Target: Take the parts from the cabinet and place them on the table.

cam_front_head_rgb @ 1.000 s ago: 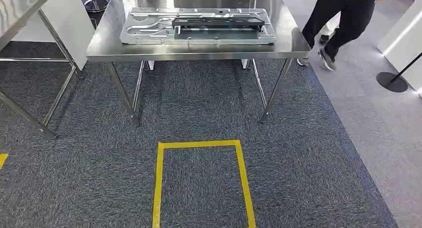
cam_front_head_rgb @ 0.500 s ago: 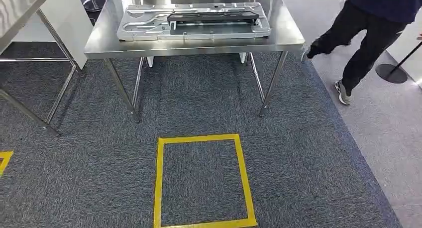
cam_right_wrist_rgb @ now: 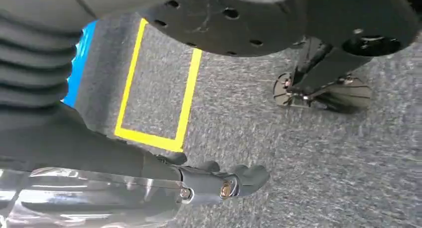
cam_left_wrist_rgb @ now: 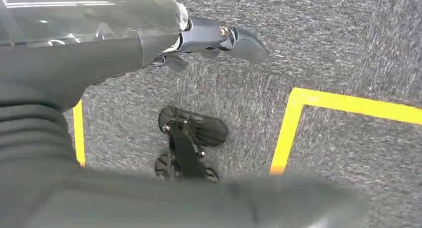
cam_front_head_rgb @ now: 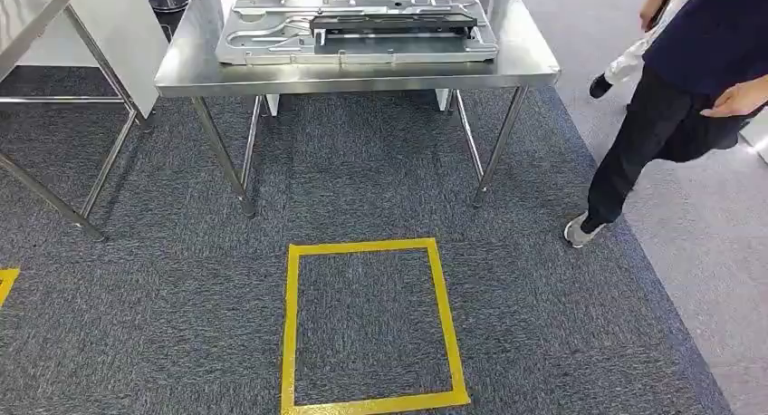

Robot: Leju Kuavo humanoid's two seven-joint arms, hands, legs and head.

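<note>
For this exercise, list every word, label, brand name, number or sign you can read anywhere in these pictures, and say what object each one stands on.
None: no view shows readable text.
The metal part on the steel table bears only stamped shapes, no lettering.
The yellow tape square on the carpet is a plain outline, without words or numbers.
The left hand and right hand show no visible label.

Parts (cam_front_head_rgb: 358, 30) on table (cam_front_head_rgb: 525, 66); taped square (cam_front_head_rgb: 367, 324) before it; person (cam_front_head_rgb: 675, 116) right
</note>
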